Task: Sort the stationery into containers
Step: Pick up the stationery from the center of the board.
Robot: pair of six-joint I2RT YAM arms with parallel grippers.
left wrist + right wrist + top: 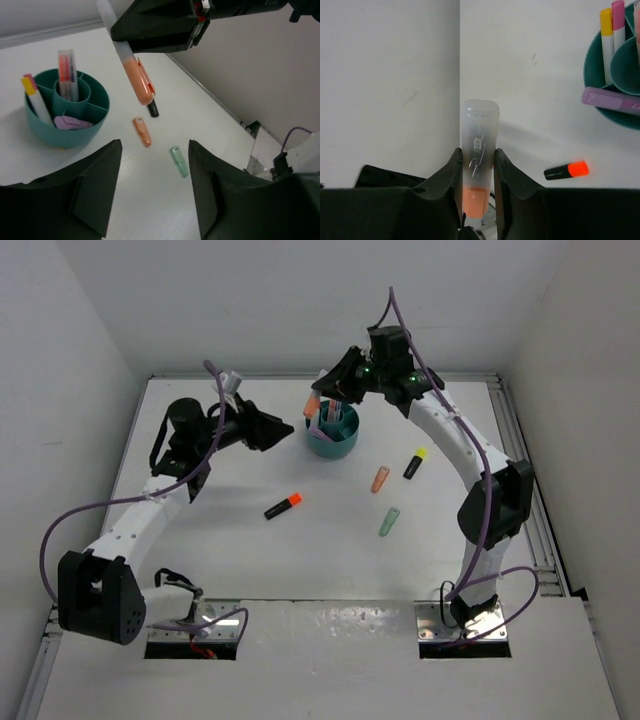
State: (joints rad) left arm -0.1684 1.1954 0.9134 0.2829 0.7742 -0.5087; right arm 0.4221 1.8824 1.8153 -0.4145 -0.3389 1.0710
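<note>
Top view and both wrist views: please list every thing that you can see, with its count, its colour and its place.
organiser cup: one, teal, far middle of the table.
centre-tube pens: at least two, clear with pink and orange, upright in the cup's centre tube.
ring pens: two, yellow-topped and pink-topped, in one ring compartment.
lilac marker: one, lying in another ring compartment.
black-orange marker: one, on the table, nearer than the cup.
orange marker: one, right of the cup.
black-yellow marker: one, right of the orange marker.
green marker: one, nearer than the orange marker.
held highlighter: one, orange and clear, in the air.
table: one, white.
left gripper: open, empty.
right gripper: shut on the held highlighter.
</note>
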